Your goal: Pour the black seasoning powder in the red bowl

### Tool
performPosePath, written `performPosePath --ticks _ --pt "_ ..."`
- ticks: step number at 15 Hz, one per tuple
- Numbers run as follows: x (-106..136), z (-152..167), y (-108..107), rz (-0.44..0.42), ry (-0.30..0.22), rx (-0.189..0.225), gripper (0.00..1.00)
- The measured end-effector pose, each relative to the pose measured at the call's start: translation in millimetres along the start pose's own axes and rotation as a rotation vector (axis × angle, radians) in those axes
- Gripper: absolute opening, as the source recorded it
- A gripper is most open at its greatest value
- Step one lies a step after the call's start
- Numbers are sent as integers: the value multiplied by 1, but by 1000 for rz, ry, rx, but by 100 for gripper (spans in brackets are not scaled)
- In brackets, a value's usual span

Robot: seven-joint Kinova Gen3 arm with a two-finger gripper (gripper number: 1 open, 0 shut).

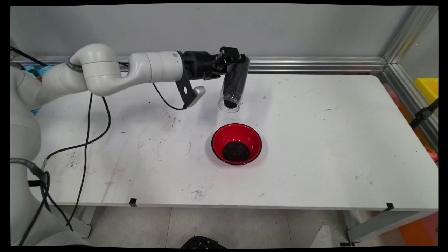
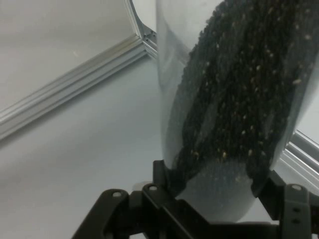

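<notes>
My gripper (image 1: 239, 61) is shut on a clear plastic tube (image 1: 233, 85) filled with small black grains. The tube hangs tilted, its open mouth pointing down and toward the table's near side, above the table and just behind a red bowl (image 1: 236, 134). A pile of the same black grains (image 1: 236, 151) lies in the bowl's bottom. In the hand view the tube (image 2: 234, 99) fills the right half, clamped between the two black fingers (image 2: 162, 177), with grains packed along its wall.
The white table (image 1: 315, 140) ends at an aluminium rail (image 1: 315, 64) along the back wall and another down the right side. Black cables (image 1: 87, 140) hang from the arm over the table's left part. A yellow box (image 1: 428, 87) sits beyond the right rail.
</notes>
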Motion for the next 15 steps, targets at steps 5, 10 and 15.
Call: performPosePath --ticks 5,10,15 --pt "9 -1 -1 36 0 15 0" --pt "16 -1 0 69 5 30 0" --pt "23 1 3 118 22 53 0"
